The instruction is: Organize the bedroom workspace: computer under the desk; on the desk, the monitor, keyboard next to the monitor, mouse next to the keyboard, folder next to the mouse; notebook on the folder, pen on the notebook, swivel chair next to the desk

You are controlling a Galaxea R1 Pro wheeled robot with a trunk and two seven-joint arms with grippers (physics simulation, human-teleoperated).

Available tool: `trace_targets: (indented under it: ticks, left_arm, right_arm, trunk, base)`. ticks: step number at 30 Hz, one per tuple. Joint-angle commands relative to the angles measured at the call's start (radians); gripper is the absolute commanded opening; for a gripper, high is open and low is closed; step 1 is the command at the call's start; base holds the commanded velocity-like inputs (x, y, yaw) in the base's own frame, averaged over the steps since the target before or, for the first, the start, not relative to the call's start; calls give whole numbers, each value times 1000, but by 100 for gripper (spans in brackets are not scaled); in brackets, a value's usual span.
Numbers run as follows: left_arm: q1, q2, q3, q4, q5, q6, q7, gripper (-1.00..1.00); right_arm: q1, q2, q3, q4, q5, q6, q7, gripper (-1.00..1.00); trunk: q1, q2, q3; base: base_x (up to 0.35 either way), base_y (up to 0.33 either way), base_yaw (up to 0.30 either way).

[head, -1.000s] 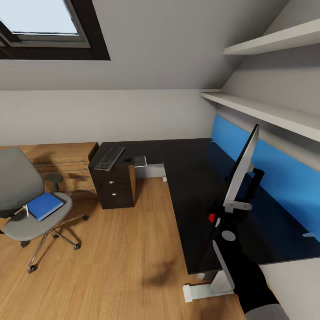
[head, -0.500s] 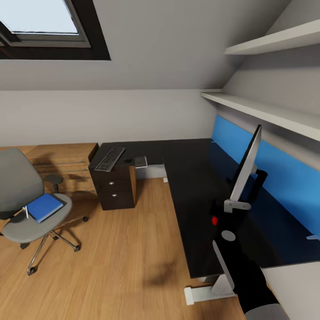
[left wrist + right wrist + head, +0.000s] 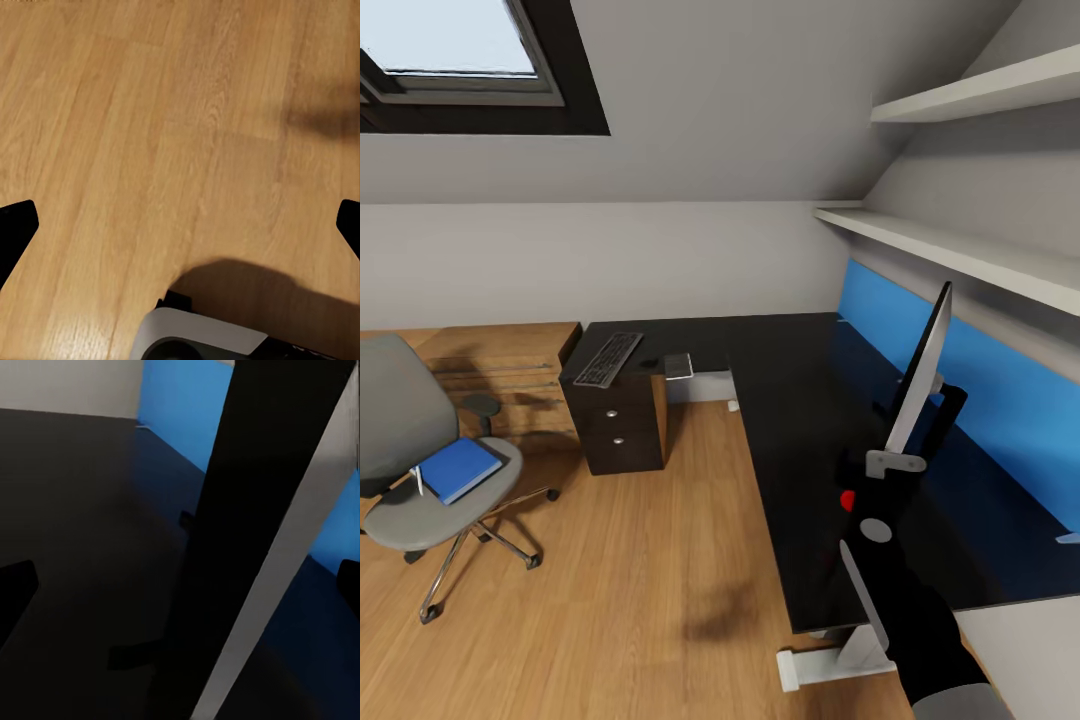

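The black monitor [image 3: 920, 375] stands edge-on on the black-topped desk [image 3: 790, 400], its red dot [image 3: 848, 500] low at the near corner. My right gripper [image 3: 882, 478] is open at that lower edge, and the right wrist view has the monitor [image 3: 247, 532] crossing between the spread fingertips [image 3: 15, 594]. The keyboard [image 3: 607, 358] lies on the desk's left wing, with the grey notebook [image 3: 678, 363] near it. The blue folder [image 3: 457, 468] and a thin white pen [image 3: 420, 480] rest on the swivel chair [image 3: 405, 520]. My left gripper [image 3: 180, 225] hangs open over the floor. The computer is out of view.
A dark drawer unit [image 3: 622, 425] sits under the desk's left wing, with a light-wood dresser [image 3: 510, 350] behind the chair. White shelves [image 3: 920, 240] run along the right wall above the blue back panel [image 3: 1000, 400]. Wood floor [image 3: 640, 560] lies between chair and desk.
The whole picture has shifted slightly down and right, so the camera moved. The monitor's edge now sits a little further right of my right gripper's finger.
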Motion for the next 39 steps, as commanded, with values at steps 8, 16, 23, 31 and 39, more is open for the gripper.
trace_targets:
  ticks: [8,16,23,31,39]
  left_arm:
    - [-1,0,-2,0,-1,-3,3,100]
    - [-1,0,-2,0,-1,-3,3,100]
    - [-1,0,-2,1,-1,-3,3,100]
    - [-1,0,-2,1,-1,-3,3,100]
    - [-1,0,-2,0,-1,-3,3,100]
  right_arm:
    - [-1,-2,-4,-5,8,8,-4,100]
    - [-1,-3,-3,-6,8,8,-4,100]
    - [-1,-3,-2,-6,8,1,-3,100]
    - [-1,-3,-1,-6,8,-18,-2,100]
    - [-1,-3,0,-5,8,-19,-2,100]
  trunk:
    - [0,-2,-2]
    - [0,-2,-2]
    - [0,-2,4]
    - [0,-2,13]
    - [0,-2,22]
  base:
    - [0,0,0]
    - [0,0,-6]
    - [0,0,-62]
    - [0,0,-105]
    - [0,0,-111]
